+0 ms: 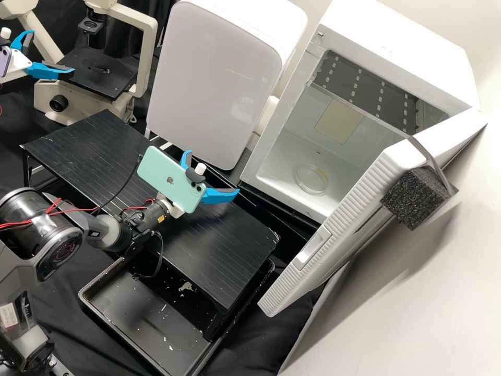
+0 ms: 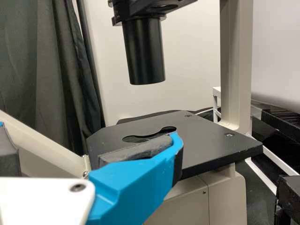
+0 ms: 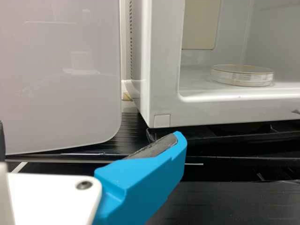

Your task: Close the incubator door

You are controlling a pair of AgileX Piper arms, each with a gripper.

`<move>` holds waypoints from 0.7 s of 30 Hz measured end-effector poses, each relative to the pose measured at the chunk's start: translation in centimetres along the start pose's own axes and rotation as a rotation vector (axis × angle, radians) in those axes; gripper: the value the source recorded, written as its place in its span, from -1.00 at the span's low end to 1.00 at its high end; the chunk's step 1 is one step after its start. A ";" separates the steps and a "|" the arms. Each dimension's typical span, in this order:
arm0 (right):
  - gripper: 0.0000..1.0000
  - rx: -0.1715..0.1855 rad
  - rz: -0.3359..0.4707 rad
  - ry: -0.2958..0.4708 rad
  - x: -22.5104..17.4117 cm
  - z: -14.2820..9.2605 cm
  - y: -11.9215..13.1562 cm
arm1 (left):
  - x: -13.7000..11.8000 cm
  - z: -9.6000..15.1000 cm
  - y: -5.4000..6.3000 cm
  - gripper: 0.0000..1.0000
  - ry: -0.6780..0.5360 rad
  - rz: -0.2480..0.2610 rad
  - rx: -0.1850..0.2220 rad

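Incubator door [image 1: 349, 209] wide open, across a gap from the right tool [image 1: 213, 172], which is spread and empty.
The right tool would do best to round the free edge, get behind the outer face near the wall [image 1: 443, 271], and push smoothly towards the incubator [image 1: 386, 42], clear of the foam block [image 1: 415, 198]. The left tool [image 1: 52, 51], also spread and empty, is well apart from the door and seems unneeded.

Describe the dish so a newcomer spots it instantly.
Find the big white incubator with its door open. Inside, low down on its floor, lies a shallow dish. It's round and see-through, unlike the square beige panel on the wall.
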 end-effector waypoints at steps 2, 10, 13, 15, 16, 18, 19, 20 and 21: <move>1.00 0.000 0.000 0.000 0.0 0.0 0.0 | 0.0 0.0 0.0 1.00 0.000 0.000 0.000; 1.00 0.000 0.004 0.004 -0.1 0.0 0.0 | 0.0 0.0 0.0 1.00 0.000 0.000 0.000; 1.00 -0.002 0.016 -0.003 -0.9 0.4 0.2 | 0.0 0.0 0.0 1.00 0.000 0.000 0.000; 1.00 -0.003 0.041 -0.004 -1.6 0.7 0.6 | 0.0 0.0 0.0 1.00 0.000 0.000 0.000; 1.00 -0.003 0.052 -0.005 -2.1 0.9 0.8 | 0.0 0.0 0.0 1.00 0.000 0.000 0.000; 1.00 -0.001 0.091 -0.002 -3.3 1.2 1.6 | 0.0 0.0 0.0 1.00 0.000 0.000 0.000; 1.00 -0.001 0.102 0.000 -3.7 1.2 1.8 | 0.0 0.0 0.0 1.00 0.000 0.000 0.000; 1.00 -0.006 0.117 0.008 -4.3 1.2 2.0 | 0.0 0.0 0.0 1.00 0.000 0.000 0.000; 1.00 -0.008 0.143 0.013 -4.9 1.3 2.5 | 0.0 0.0 0.0 1.00 0.000 0.000 0.000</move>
